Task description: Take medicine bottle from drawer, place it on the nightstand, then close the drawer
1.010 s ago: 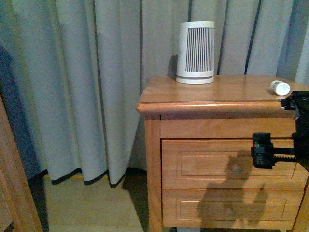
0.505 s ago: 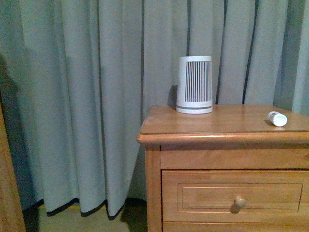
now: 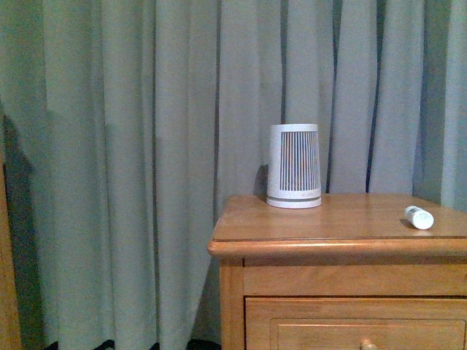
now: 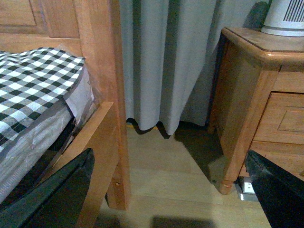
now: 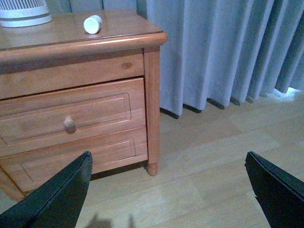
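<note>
Front cam: nightstand (image 3: 343, 248) at lower right, curtain (image 3: 146, 160) behind it. Medicine bottle (image 3: 419, 217) lies on its side on the nightstand top, toward the right edge, w/ nothing touching it. Ribbed white-grey cylinder (image 3: 294, 166) stands upright at the back of the top, well apart from the bottle. Only the upper strip of the drawer (image 3: 357, 324) front shows in this view, knob top just visible at the frame's lower edge. Neither arm in front cam.

R wrist cam: bottle (image 5: 92, 24) on the nightstand top near the corner, cap end facing cam; base of the ribbed cylinder (image 5: 23, 14) beside it but not touching. Drawer (image 5: 71, 118) front sits flush w/ the frame, i.e. shut; round knob (image 5: 70, 125) centred on the panel. Lower drawer (image 5: 80, 156) also shut. Right gripper (image 5: 168, 190): fingers (image 5: 57, 194) wide apart, nothing between them, hanging over the wood floor (image 5: 213, 166) in front of the nightstand.

L wrist cam: left gripper (image 4: 168, 190) fingers (image 4: 52, 199) likewise wide apart, holding nothing, above the floor between a bed frame (image 4: 102, 95) w/ checked cover (image 4: 33, 80) and the nightstand's side (image 4: 242, 109). Bottle not seen in this view.
</note>
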You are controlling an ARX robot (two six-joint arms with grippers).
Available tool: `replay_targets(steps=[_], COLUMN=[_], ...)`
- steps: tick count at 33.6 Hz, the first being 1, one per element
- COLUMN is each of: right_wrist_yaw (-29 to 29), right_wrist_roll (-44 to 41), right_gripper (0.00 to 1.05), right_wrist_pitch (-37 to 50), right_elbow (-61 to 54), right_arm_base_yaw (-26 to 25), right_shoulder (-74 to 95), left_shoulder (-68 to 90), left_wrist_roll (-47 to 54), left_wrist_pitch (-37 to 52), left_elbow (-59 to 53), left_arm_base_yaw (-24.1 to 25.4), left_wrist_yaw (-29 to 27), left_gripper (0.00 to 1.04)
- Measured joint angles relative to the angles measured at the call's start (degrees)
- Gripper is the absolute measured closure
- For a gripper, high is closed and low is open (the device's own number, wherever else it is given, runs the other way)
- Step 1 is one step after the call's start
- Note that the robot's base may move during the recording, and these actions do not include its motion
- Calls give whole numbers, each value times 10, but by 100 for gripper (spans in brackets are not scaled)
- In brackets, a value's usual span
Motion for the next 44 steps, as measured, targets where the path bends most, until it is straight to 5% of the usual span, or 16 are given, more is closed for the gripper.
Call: replay_targets(steps=[3,5,10,20,28,44], right_wrist_yaw=[-8,-195,-383,-391,-391,-391], right_wrist_roll=[-4,-37,-61,-74,-74,-74], right_gripper=[7,19,43,102,101,19], right_wrist_pitch=[3,30,37,40,40,40], right_elbow=[-2,-22,-29,-57,-57,-57], right_arm_base_yaw=[-5,-82,-155,-160,-160,-160], right_shoulder=[-4,-40,-65,-92,-93,-93], left_shoulder=[0,0,0,0,0,0], left_wrist_roll=[0,0,0,0,0,0], left_wrist_pitch=[0,0,0,0,0,0], left_elbow=[0,0,0,0,0,0], left_arm_base_yaw=[0,0,0,0,0,0], left_wrist_yaw=[0,0,0,0,0,0], left_gripper=[7,7,7,7,7,7])
